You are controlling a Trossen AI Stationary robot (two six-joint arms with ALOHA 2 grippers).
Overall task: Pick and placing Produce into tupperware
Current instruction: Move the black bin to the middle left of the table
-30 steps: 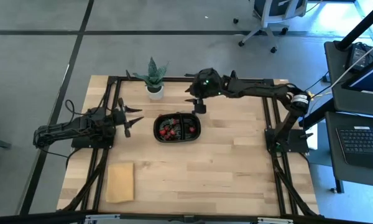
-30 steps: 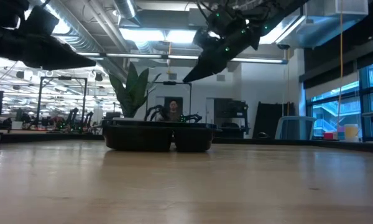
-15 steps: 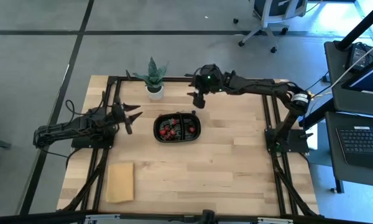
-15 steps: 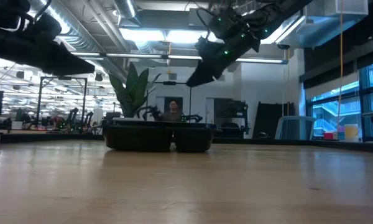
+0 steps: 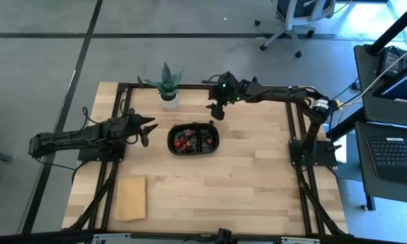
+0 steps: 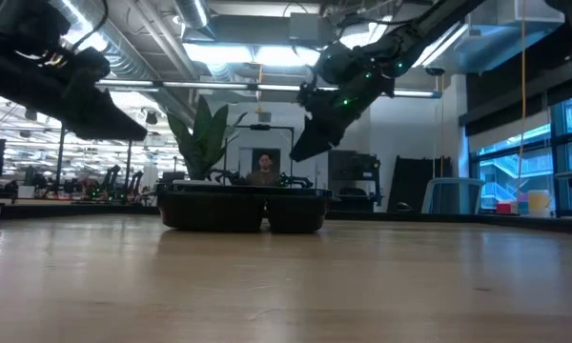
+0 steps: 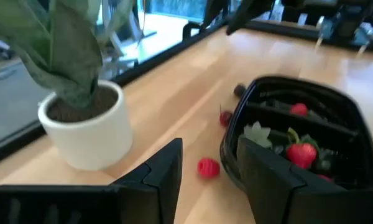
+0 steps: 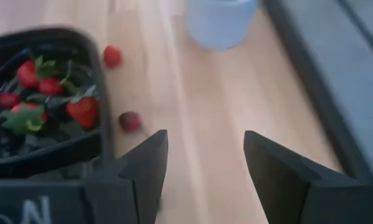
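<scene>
While loose beside tupperware, produce

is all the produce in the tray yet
No. Two red berries and a dark one lie on the table beside the black tray.

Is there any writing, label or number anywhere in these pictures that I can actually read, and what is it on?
"N": the one clear letter of pale marks on the dark body of the right gripper, right wrist view; the rest is cut off.
Tupperware, plant pot, tan block: no writing visible.
Room behind the table: nothing readable.
</scene>
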